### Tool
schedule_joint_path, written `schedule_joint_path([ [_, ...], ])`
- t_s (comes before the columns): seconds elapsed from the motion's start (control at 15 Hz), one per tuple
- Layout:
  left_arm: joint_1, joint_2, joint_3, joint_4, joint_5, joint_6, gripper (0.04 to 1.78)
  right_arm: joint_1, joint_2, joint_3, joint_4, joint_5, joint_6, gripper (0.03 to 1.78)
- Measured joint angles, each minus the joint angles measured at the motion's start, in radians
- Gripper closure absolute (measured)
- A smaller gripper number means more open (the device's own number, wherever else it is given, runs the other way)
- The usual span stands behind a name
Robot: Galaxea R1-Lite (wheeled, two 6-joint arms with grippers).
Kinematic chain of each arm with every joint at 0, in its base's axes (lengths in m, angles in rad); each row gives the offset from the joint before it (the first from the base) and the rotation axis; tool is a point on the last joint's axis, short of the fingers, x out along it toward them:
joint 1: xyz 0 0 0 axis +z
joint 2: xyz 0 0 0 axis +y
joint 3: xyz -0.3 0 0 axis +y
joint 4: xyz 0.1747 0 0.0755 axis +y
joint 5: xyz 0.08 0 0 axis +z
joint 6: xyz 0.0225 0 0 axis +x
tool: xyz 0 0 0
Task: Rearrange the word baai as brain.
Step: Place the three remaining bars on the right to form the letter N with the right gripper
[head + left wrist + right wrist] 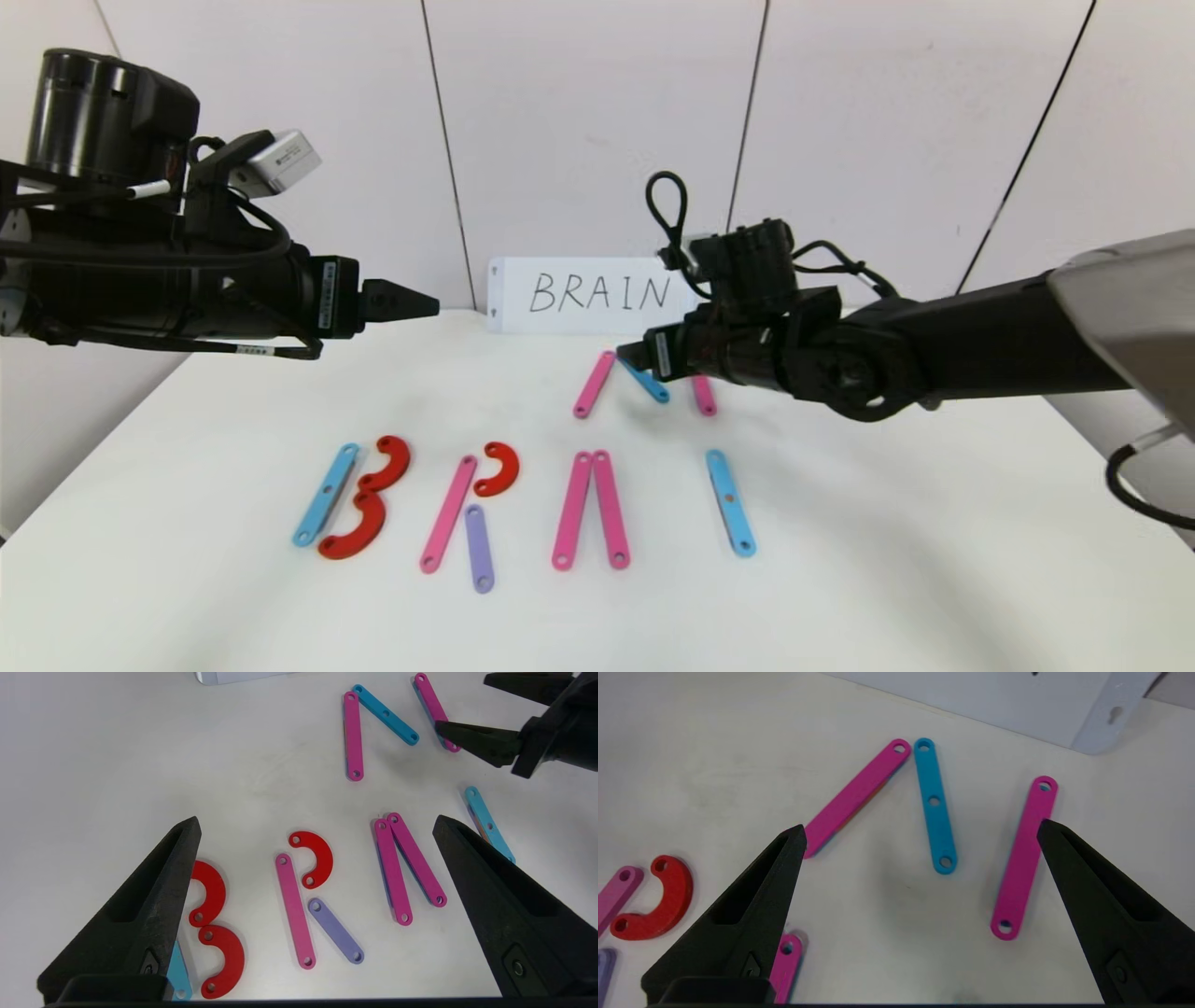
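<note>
The front row on the white table reads as a B of a blue bar (325, 495) and two red curves (387, 464), an R of a pink bar (448, 513), a red curve (498, 469) and a purple bar (479, 549), two pink bars (571, 511) joined at the top, and one blue bar (730, 504). Behind them lie a pink bar (857, 795), a blue bar (934, 805) and another pink bar (1024, 858). My right gripper (920, 826) hovers open and empty over these three. My left gripper (316, 820) is open and empty, held high at the left.
A white card handwritten BRAIN (597, 294) stands against the back wall behind the pieces. The table's left edge (112, 439) runs diagonally under my left arm. My right arm (980, 345) reaches in from the right above the table.
</note>
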Motion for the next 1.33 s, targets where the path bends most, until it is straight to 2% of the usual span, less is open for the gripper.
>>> schedule_joint_path([
  [0.2,0.000,-0.005,0.000,0.003,-0.002,0.003,0.08,0.045,0.101,-0.113,-0.001,-0.086,0.024,0.08],
  [0.4,-0.001,-0.002,0.000,0.003,-0.004,0.003,0.08,0.077,0.185,-0.201,0.007,-0.136,0.071,0.08],
  [0.67,-0.003,0.000,0.001,0.002,-0.004,0.002,0.08,0.097,0.268,-0.281,0.061,-0.153,0.100,0.08],
  [1.33,-0.008,0.019,0.000,0.000,-0.006,0.002,0.08,0.110,0.394,-0.414,0.096,-0.159,0.122,0.08],
])
